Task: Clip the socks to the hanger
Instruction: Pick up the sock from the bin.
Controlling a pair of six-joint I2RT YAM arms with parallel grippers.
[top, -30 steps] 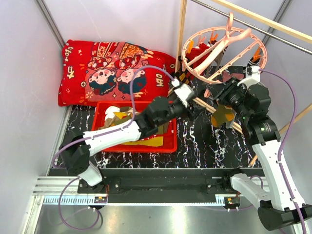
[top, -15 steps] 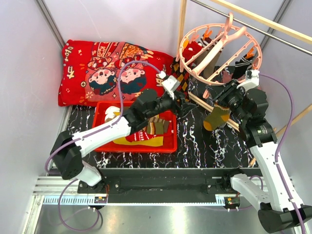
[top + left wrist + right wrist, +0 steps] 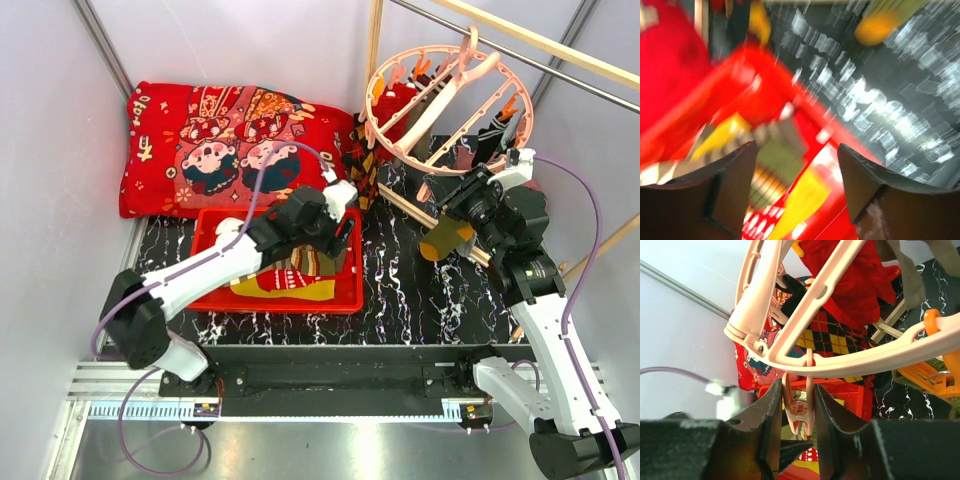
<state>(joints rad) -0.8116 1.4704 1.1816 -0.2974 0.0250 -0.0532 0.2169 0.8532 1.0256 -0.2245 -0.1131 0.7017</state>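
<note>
The black marbled worktop [image 3: 400, 290] carries a red cartoon-print cushion [image 3: 220, 140] at its far left corner. Above the far right corner hangs the pale-pink hanger [image 3: 440, 97], its ring tilted. Its main crossbar runs from the hook [image 3: 472, 40] at the far right down toward the near left. A red tray [image 3: 300, 303] sits left of centre, close to the near edge, with several socks [image 3: 285, 285] heaped in it.

The left gripper [image 3: 796, 150] is above the tray's far right corner. Its fingers are spread wide with nothing between them, though its wrist view is heavily blurred. The right gripper [image 3: 796, 386] reaches up under the near rim of the hanger. Its fingers stand close on either side of a dangling pink clip [image 3: 799, 415]. They squeeze the clip.

On the hanger a red sock [image 3: 855, 280] and an argyle sock [image 3: 825, 337] dangle on the left side of the ring, and a dark sock [image 3: 490, 140] on the right side. An olive sock [image 3: 445, 240] hangs just below the right gripper, its long axis running far right to near left and its yellow toe pointing near left. In the right wrist view olive fabric shows under an orange clip [image 3: 927, 372], but a bite on it cannot be made out.
</note>
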